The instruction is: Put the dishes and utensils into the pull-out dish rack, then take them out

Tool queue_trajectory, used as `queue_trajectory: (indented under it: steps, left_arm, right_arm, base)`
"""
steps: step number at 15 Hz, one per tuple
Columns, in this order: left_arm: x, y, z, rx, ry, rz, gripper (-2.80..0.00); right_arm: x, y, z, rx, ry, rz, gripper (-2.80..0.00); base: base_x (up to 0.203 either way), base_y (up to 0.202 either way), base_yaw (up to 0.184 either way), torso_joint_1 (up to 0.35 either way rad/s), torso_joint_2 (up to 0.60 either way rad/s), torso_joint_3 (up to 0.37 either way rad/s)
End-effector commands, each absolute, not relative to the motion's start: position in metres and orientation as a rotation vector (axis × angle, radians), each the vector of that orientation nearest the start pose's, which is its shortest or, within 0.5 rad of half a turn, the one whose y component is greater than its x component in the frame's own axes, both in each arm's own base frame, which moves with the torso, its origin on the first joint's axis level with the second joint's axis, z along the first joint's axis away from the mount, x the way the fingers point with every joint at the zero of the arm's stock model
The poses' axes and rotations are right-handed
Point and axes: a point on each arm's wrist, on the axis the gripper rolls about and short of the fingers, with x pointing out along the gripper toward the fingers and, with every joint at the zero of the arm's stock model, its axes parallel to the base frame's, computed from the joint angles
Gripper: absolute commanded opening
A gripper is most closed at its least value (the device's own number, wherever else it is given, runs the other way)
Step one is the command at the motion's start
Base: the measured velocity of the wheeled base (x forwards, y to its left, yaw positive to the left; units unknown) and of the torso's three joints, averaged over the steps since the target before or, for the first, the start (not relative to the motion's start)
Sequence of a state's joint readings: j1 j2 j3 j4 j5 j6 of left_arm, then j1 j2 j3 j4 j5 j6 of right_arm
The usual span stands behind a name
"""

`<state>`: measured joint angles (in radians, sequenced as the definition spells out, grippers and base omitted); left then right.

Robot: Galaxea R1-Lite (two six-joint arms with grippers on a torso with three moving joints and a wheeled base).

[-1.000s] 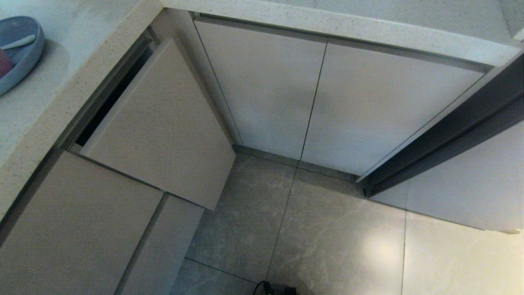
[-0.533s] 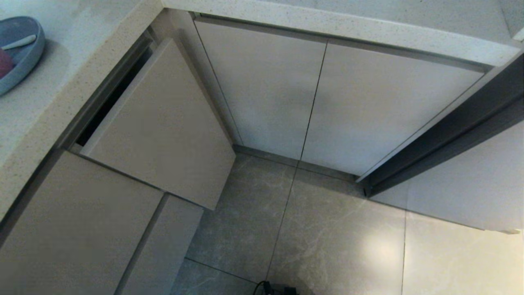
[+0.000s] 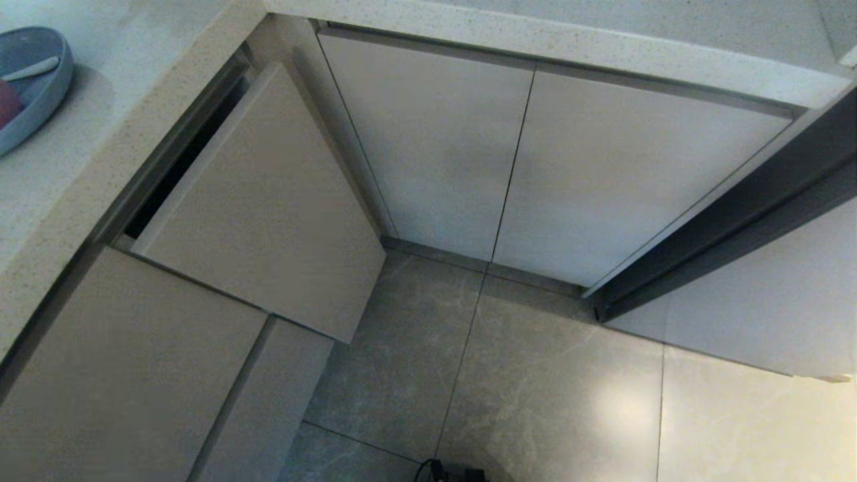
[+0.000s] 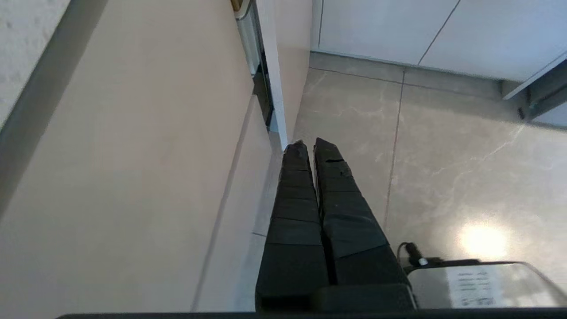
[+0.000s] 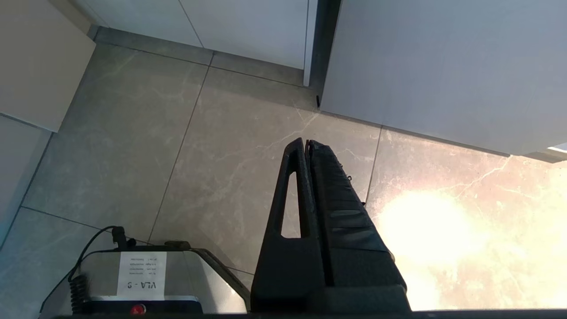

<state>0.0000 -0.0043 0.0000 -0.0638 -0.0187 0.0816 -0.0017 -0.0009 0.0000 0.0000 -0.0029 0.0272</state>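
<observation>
Left gripper (image 4: 306, 145) pinched empty, low beside rack panel (image 3: 268, 207), barely ajar. Plate (image 3: 30, 84) at ten o'clock on counter (image 3: 134, 100). I'd hook the panel's top edge, pull straight. Right gripper (image 5: 306, 142) shut, parked.

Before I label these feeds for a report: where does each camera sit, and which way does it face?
Head: high up, looking down at the pulled-out flat beige front panel and grey marbled floor tiles; neither arm shows.
Left wrist: behind the shut left tool, beside that panel.
Right wrist: behind the shut right tool, over the tiles.
All share the floor.
</observation>
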Motion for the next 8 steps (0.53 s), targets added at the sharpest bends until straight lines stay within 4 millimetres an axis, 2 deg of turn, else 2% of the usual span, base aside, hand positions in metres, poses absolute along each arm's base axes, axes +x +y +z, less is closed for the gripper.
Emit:
queue_trajectory:
  steps: [1, 8]
  left_arm:
    - [-0.02, -0.0004, 0.071, 0.068, -0.025, -0.018, -2.8]
    - [-0.02, -0.0004, 0.071, 0.066, -0.025, -0.018, -2.8]
  right_arm:
    - [-0.0229, 0.0, 0.0754, 0.028, -0.002, -0.005, -2.8]
    - [-0.0229, 0.0, 0.0754, 0.027, -0.002, -0.005, -2.8]
  base:
    - [0.0, 0.0, 0.0, 0.0, 0.0, 0.0]
    - [0.0, 0.0, 0.0, 0.0, 0.0, 0.0]
